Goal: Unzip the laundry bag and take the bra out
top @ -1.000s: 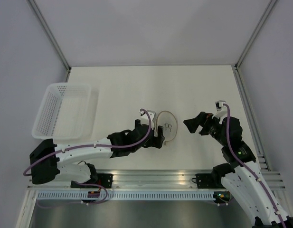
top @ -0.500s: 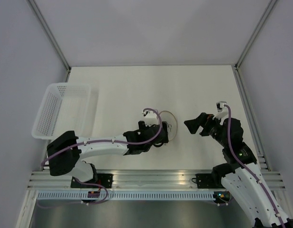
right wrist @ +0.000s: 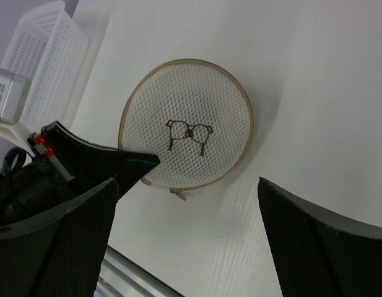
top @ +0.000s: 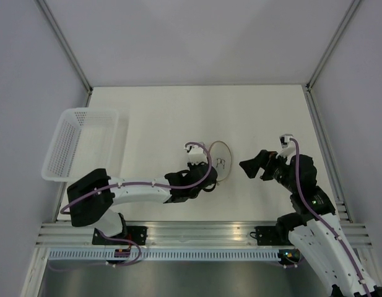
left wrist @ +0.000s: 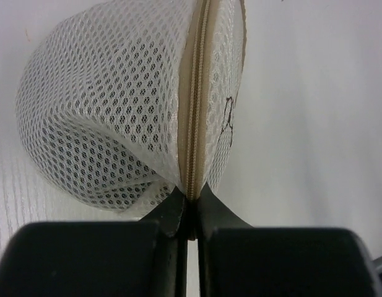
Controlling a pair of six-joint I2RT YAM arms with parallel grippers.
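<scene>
The left gripper (left wrist: 189, 207) is pinching the tan zip rim of the laundry bag (left wrist: 116, 105). The bag is a round dome of white honeycomb mesh with a small dark stitched mark, tilting up off the white table (top: 160, 117). The right gripper (top: 256, 166) is hovering near the bag's right side, jaws spread wide, touching nothing.

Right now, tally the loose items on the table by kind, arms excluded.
laundry bag: 1
basket: 1
bra: 0 in view
Total: 2
</scene>
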